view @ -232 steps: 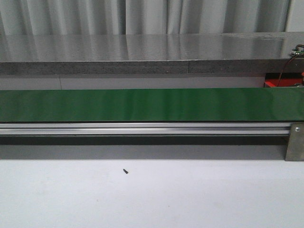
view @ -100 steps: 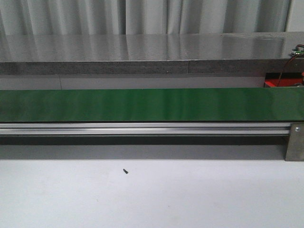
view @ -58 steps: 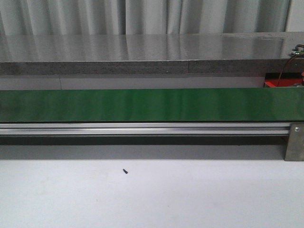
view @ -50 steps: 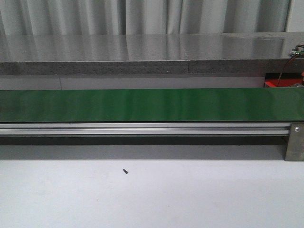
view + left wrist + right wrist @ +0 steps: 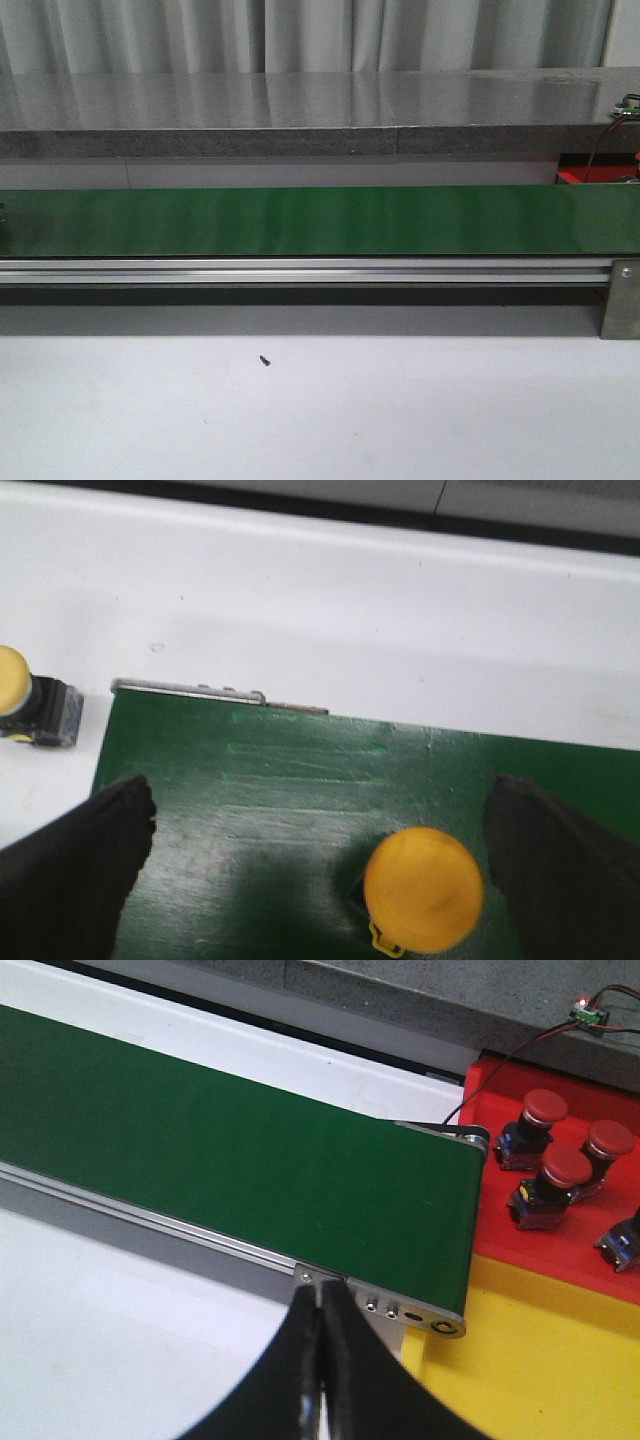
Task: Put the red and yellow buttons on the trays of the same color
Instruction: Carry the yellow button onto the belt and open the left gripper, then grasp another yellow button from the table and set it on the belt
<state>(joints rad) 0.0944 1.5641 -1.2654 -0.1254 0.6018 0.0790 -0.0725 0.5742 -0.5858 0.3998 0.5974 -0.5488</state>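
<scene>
In the left wrist view, a yellow button (image 5: 423, 890) stands on the green belt (image 5: 300, 780). My left gripper (image 5: 320, 810) is open above the belt's end, and the button sits between the fingers, nearer one of them and touching neither. A second yellow button (image 5: 25, 695) lies on the white table beyond the belt's end. In the right wrist view, my right gripper (image 5: 320, 1305) is shut on nothing, over the belt's rail. Beside it lie the red tray (image 5: 500, 1250), holding several red buttons (image 5: 565, 1170), and the yellow tray (image 5: 540, 1360). Neither gripper shows in the front view.
The green conveyor belt (image 5: 320, 220) runs across the front view with an aluminium rail (image 5: 300, 270) in front of it. A grey stone counter (image 5: 300, 110) stands behind. A corner of the red tray (image 5: 590, 175) and wiring show at the far right. A small black speck (image 5: 264, 360) lies on the white table.
A small grey shape has come into the front view at the belt's far left edge. Nothing else there has moved.
</scene>
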